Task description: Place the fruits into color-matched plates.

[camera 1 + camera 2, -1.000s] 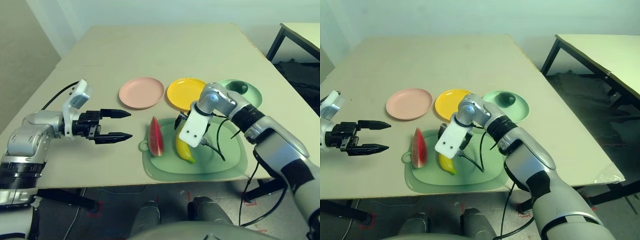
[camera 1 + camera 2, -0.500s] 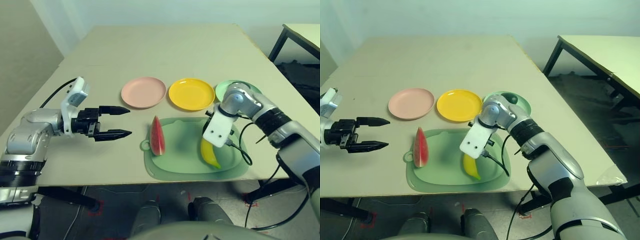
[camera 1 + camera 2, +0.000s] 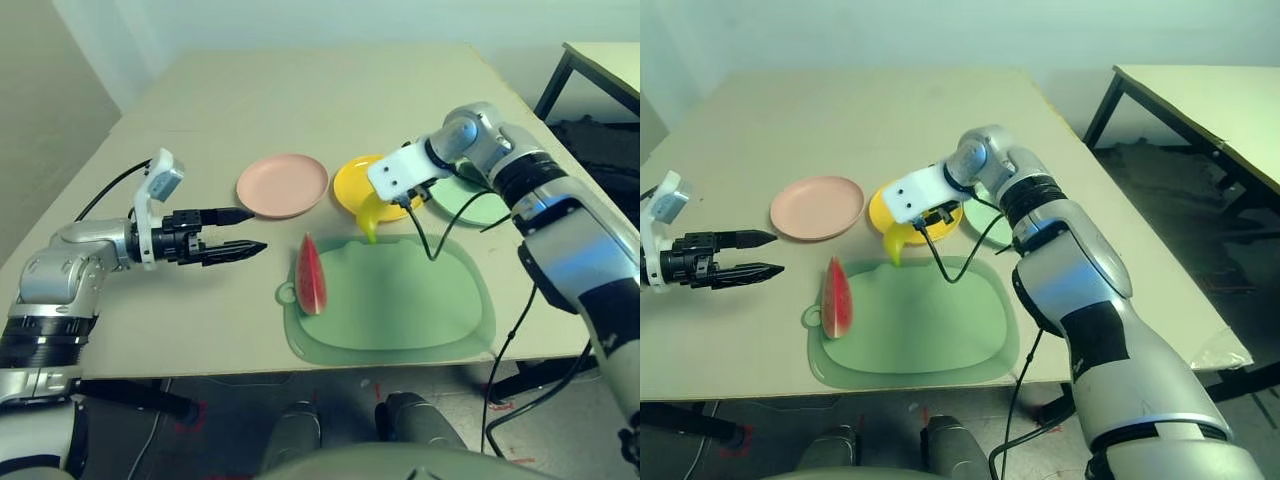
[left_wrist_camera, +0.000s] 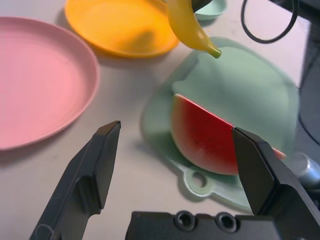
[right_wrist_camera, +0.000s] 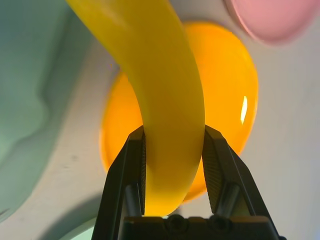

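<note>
My right gripper is shut on the yellow banana and holds it in the air, hanging tip-down over the near edge of the yellow plate. The red watermelon wedge stands on its rind at the left end of the green mat. The pink plate lies left of the yellow one. The mint green plate lies right of it, mostly hidden behind my right arm. My left gripper hovers open left of the watermelon, pointing at it, with nothing between its fingers.
A black cable from my right wrist loops down over the mat's far edge. A second table stands off to the right. The tabletop's near edge runs just in front of the mat.
My right gripper has lifted the banana off the green mat and carried it back and up to the yellow plate's edge. The left gripper has stayed about where it was.
</note>
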